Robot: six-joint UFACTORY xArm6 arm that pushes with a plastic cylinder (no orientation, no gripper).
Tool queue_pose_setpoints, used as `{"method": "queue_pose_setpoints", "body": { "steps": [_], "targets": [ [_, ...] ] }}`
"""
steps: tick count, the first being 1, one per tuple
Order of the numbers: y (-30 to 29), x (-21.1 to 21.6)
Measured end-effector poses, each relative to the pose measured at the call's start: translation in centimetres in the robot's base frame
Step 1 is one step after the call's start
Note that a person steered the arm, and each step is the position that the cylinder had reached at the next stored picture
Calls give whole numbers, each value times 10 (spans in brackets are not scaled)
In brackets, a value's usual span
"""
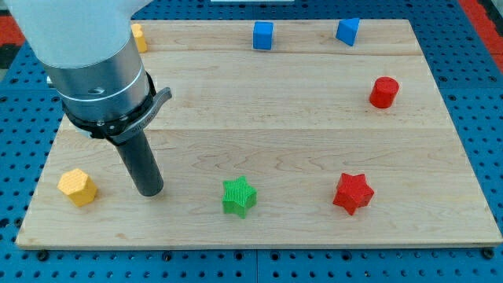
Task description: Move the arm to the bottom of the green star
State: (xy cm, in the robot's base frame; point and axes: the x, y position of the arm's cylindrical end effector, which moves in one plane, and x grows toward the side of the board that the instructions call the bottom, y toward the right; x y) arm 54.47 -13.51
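The green star (239, 196) lies on the wooden board (267, 110), low in the view and a little left of centre. My tip (149, 191) rests on the board to the star's left, about level with it and well apart from it. A yellow hexagon block (77, 187) lies to the tip's left, close by but not touching.
A red star (352, 193) lies at the view's lower right. A red cylinder (384, 92) sits at the right. A blue cube (263, 35) and a blue wedge-like block (347, 31) sit along the top edge. A yellow block (139, 37) shows at the top left, partly behind the arm.
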Motion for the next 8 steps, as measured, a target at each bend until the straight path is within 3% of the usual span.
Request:
{"method": "queue_pose_setpoints", "body": {
  "steps": [4,6,8],
  "targets": [
    [2,0],
    [3,-53],
    [1,-53]
  ]
}}
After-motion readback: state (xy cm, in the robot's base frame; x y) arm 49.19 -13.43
